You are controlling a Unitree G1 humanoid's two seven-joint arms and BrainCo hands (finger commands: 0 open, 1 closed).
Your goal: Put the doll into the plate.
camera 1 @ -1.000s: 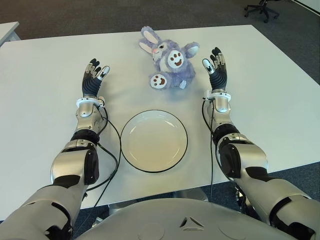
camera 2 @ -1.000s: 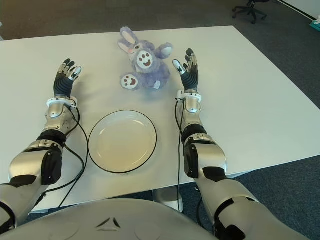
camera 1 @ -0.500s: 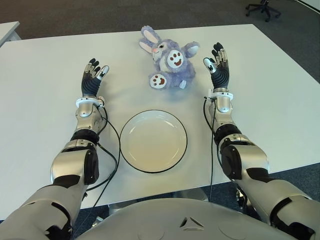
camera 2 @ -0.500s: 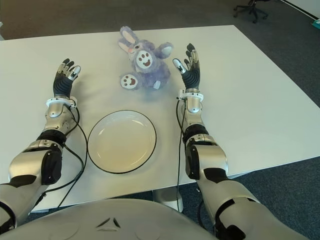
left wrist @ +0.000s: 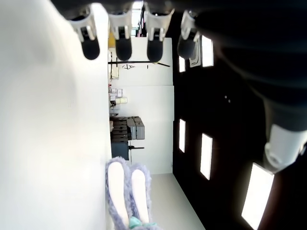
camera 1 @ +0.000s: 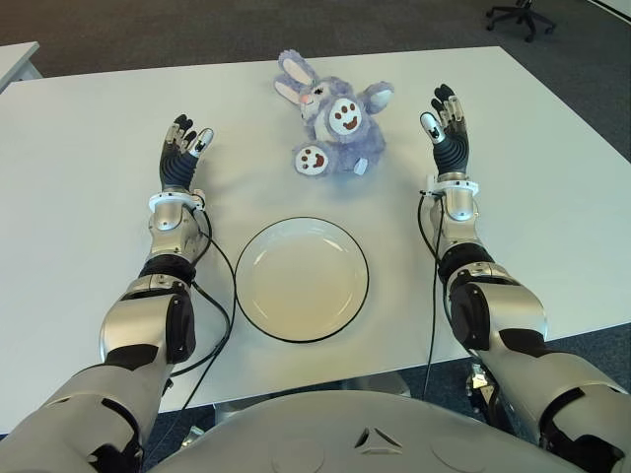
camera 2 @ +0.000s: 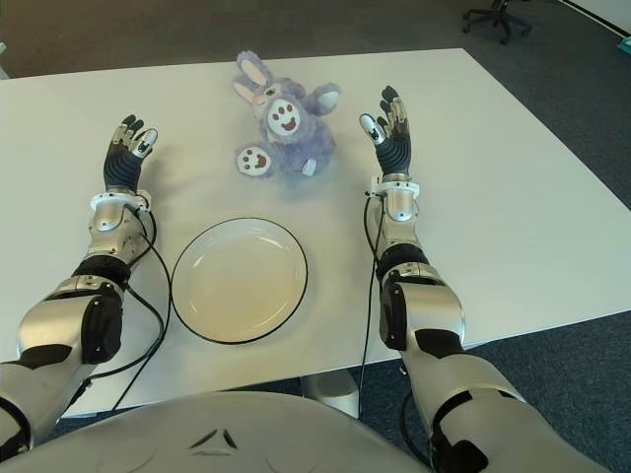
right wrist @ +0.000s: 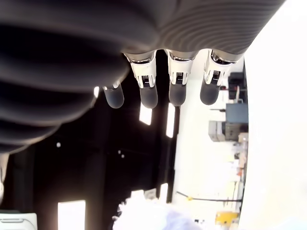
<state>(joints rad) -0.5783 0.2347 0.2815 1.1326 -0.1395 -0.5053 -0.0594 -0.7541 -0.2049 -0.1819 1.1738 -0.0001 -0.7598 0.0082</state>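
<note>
1. The doll (camera 1: pixel 333 116), a purple plush rabbit, lies on its back on the far middle of the white table (camera 1: pixel 79 138). Its ears point away from the robot and its pale foot pads face up. No hand touches it.
2. It looks soft, light and squashy. I judge it will give under the fingers rather than slip, and nothing about it seems breakable. A loose pinch on an ear or foot would likely let the body dangle and swing.
3. The round belly and torso look like the best place to take hold, with the fingers wrapped from the side, or one hand pressing in from each flank.
4. The plate (camera 1: pixel 302 279), white with a dark rim, sits nearer the robot than the doll and apart from it. Nothing lies in it, so the doll needs only a short carry toward the robot.
5. The right hand (camera 1: pixel 449 133) shows just right of the doll, fingers straight and spread, palm turned toward the toy, holding nothing. It seems best placed to reach in.
6. The left hand (camera 1: pixel 182 158) shows farther off on the doll's left, fingers likewise extended and holding nothing.
</note>
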